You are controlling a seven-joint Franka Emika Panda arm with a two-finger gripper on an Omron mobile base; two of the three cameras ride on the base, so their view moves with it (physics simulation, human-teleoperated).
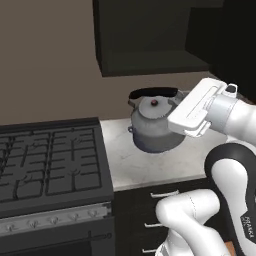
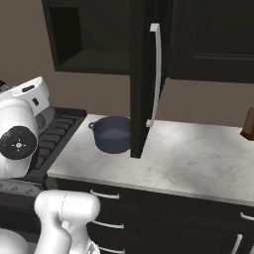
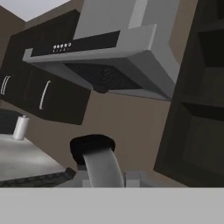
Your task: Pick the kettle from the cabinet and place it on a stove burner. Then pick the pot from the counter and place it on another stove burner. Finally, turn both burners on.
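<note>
The gripper [image 1: 176, 100] is clenched on the black arched handle of the silver-grey kettle [image 1: 152, 125], red knob on its lid, seemingly lifted above the counter [image 1: 150, 165], right of the stove [image 1: 50, 160].

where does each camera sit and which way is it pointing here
Left base view: behind the arm on its left, looking forward and down at the stove burners, counter and kettle; the white arm rises lower right.
Right base view: behind on the right, facing the pot, the counter and the open cabinet; the arm rises lower left.
Hand view: on the hand, tilted up at a range hood, the kettle's handle close below.
Both base views share the counter, cabinet and stove.
</note>
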